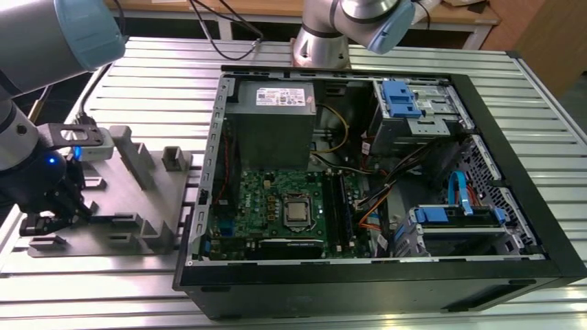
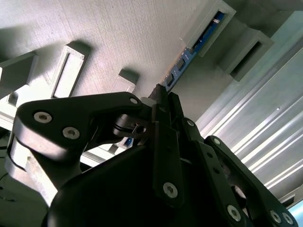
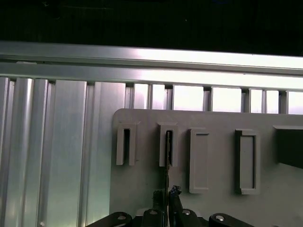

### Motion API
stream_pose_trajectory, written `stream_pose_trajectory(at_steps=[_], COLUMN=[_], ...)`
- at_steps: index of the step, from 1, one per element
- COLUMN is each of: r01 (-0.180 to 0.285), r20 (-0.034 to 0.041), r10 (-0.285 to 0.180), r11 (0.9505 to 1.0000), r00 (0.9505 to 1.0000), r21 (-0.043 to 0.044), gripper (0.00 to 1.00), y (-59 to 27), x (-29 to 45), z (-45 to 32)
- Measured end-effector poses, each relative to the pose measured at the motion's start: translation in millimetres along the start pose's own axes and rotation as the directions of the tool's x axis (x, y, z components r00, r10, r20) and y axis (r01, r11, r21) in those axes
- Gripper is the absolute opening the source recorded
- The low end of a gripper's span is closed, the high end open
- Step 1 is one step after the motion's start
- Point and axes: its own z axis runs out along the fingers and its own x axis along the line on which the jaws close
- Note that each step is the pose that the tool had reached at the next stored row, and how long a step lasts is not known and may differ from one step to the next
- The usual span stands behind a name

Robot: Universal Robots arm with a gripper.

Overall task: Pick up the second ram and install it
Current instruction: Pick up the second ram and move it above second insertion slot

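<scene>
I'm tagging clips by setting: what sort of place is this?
Likely a robotics lab bench for computer assembly: an open black computer case with a green motherboard lies on a ribbed aluminium table, beside a grey plastic block with raised holders.

In the exterior view, the grey block (image 1: pixel 119 189) crowded the gripper (image 3: pixel 166 195), which was closed on the memory stick (image 2: pixel 189 53), with raised holders (image 1: pixel 137 161) standing from about one to three o'clock. Farther toward three o'clock the upright side wall of the computer case (image 1: pixel 203 206) barred the way. The ribbed table (image 1: pixel 156 82) toward twelve o'clock lay open, and the case stood open on top.
</scene>
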Motion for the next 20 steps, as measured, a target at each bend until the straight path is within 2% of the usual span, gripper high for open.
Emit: stream_pose_trajectory(at_steps=[3, 4, 11, 15, 20], r01=[0.0, 0.0, -0.004, -0.034, -0.037], r20=[-0.0001, -0.0001, 0.0005, 0.009, 0.0093], r10=[0.0, 0.0, 0.004, 0.034, 0.037], r11=[1.0, 1.0, 1.0, 0.9994, 0.9993], r00=[1.0, 1.0, 1.0, 0.9994, 0.9993], r21=[-0.0001, -0.0001, -0.0001, 0.0014, 0.0015], gripper=[0.14, 0.08, 0.08, 0.08, 0.08], y=[0.0, 0.0, 0.0, -0.1, -0.1], x=[0.1, 0.1, 0.1, 0.1, 0.1], z=[0.0, 0.0, 0.2, 0.5, 0.6])
